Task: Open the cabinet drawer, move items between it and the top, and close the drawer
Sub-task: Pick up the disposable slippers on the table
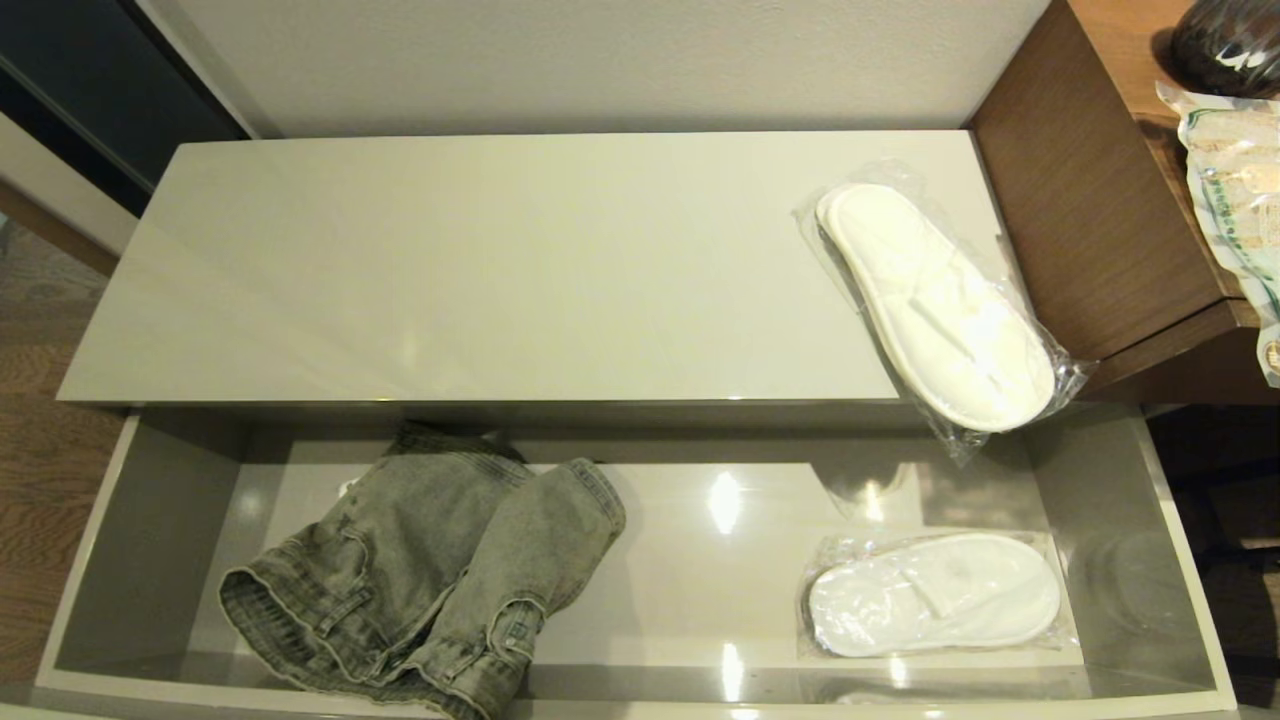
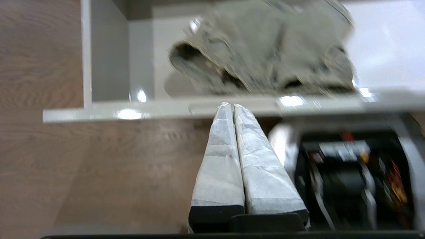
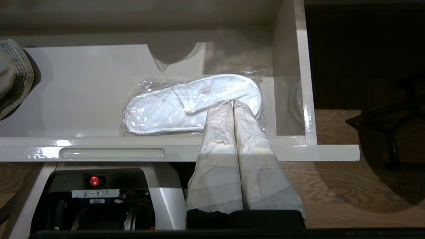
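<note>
The cabinet drawer (image 1: 1150,600) is pulled wide open below the top (image 1: 480,260). One bagged pair of white slippers (image 1: 935,305) lies on the top's right end, its toe hanging over the front edge. A second bagged pair (image 1: 935,592) lies flat in the drawer's right part, also seen in the right wrist view (image 3: 189,104). My right gripper (image 3: 232,103) is shut and empty, held in front of the drawer's front rail (image 3: 315,152), outside it. My left gripper (image 2: 231,105) is shut and empty too, before the front rail (image 2: 99,114) near the drawer's left end. Neither arm shows in the head view.
Folded grey denim shorts (image 1: 430,575) fill the drawer's left half. A taller brown wood-grain desk (image 1: 1090,190) stands right of the cabinet, with a bagged item (image 1: 1235,190) on it. The robot's base (image 3: 99,196) sits below the drawer front, on wooden floor (image 2: 66,172).
</note>
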`<state>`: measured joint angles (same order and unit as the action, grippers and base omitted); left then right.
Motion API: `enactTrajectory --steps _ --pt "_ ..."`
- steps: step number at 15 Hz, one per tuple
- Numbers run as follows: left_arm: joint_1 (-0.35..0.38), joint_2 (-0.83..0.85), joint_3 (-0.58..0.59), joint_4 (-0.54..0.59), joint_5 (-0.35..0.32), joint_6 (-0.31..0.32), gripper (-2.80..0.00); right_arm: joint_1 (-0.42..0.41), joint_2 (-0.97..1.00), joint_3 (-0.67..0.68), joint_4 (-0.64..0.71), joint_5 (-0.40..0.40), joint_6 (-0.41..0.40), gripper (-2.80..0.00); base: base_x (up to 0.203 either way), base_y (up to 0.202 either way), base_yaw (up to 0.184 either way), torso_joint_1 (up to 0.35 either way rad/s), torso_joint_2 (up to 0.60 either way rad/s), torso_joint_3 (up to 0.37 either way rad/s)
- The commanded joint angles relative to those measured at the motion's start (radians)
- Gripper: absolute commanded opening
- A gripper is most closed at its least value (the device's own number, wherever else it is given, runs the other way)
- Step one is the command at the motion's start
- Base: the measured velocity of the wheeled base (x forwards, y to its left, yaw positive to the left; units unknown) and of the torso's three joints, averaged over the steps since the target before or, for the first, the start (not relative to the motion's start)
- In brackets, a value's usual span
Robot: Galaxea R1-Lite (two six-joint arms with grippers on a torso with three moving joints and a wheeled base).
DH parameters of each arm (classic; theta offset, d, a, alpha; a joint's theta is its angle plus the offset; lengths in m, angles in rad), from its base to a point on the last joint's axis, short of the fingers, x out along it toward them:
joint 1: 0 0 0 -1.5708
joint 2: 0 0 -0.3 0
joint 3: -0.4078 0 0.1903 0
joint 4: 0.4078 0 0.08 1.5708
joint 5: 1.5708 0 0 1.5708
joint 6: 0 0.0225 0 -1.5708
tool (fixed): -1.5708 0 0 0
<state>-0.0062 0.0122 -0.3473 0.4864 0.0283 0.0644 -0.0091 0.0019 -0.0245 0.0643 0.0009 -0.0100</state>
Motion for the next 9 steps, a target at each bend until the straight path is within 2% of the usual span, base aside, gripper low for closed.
enactTrajectory --steps 1,2,3,4,6,9 --pt "0.000 -0.011 0.252 -0.412 0.012 -0.004 -2.80 0.000 0.001 0.000 0.000 0.001 -0.001 -2.80 0.000 0.000 0.000 0.000 0.00 0.000" --pt "0.000 -0.011 0.324 -0.555 0.009 -0.009 -2.80 0.000 0.001 0.000 0.000 0.002 -0.001 -2.80 0.000 0.000 0.000 0.000 0.00 0.000" --pt "0.000 -0.011 0.358 -0.622 -0.001 -0.016 -2.80 0.000 0.001 0.000 0.000 0.002 -0.001 -2.80 0.000 0.000 0.000 0.000 0.00 0.000" --pt "0.000 -0.011 0.356 -0.600 -0.011 -0.024 -2.80 0.000 0.001 0.000 0.000 0.002 -0.001 -2.80 0.000 0.000 0.000 0.000 0.00 0.000" --pt "0.000 -0.011 0.347 -0.476 -0.027 -0.058 -2.80 0.000 0.001 0.000 0.002 0.002 0.001 -2.80 0.000 0.000 0.000 0.000 0.00 0.000" --pt "0.000 -0.011 0.347 -0.476 -0.027 -0.058 -2.80 0.000 0.001 0.000 -0.001 0.002 -0.004 -2.80 0.000 0.000 0.000 0.000 0.00 0.000"
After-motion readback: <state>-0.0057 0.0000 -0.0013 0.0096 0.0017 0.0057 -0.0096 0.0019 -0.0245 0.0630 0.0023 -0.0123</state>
